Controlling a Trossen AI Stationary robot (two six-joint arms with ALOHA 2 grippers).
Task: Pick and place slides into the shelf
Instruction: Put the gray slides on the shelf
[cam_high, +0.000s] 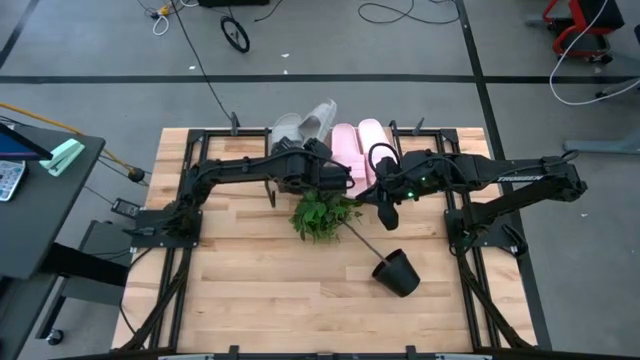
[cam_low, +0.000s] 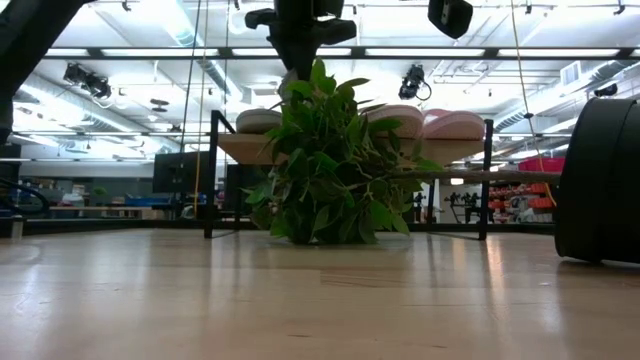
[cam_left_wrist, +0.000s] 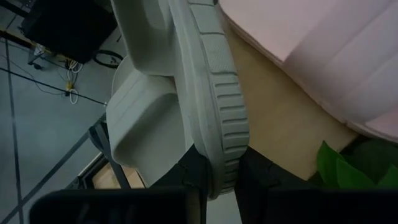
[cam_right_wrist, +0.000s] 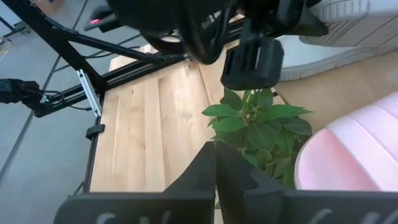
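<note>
The shelf (cam_high: 352, 172) stands at the table's far edge. Two pale pink slides (cam_high: 358, 145) lie side by side on its plank (cam_left_wrist: 280, 124). One grey slide (cam_high: 288, 127) lies on the plank's left end. The second grey slide (cam_high: 321, 116) stands on its side next to it, shut in my left gripper (cam_left_wrist: 219, 186). My right gripper (cam_right_wrist: 216, 163) is shut and empty, hovering above the plant just in front of the pink slides (cam_right_wrist: 348, 163). In the low view the plant hides most of the shelf (cam_low: 455, 160). My left gripper pinches the grey slide by the ribbed rim of its sole (cam_left_wrist: 225, 155), at one end, one finger on each face of the sole. The slide is turned on edge, its sole running away from the fingers over the shelf. I cannot tell whether it rests on the plank.
A green leafy plant (cam_high: 322, 213) lies on the table right in front of the shelf, its stem running to a black pot (cam_high: 397, 272) tipped on its side nearer the right. Bare wooden tabletop (cam_high: 250, 270) stretches toward the near edge.
</note>
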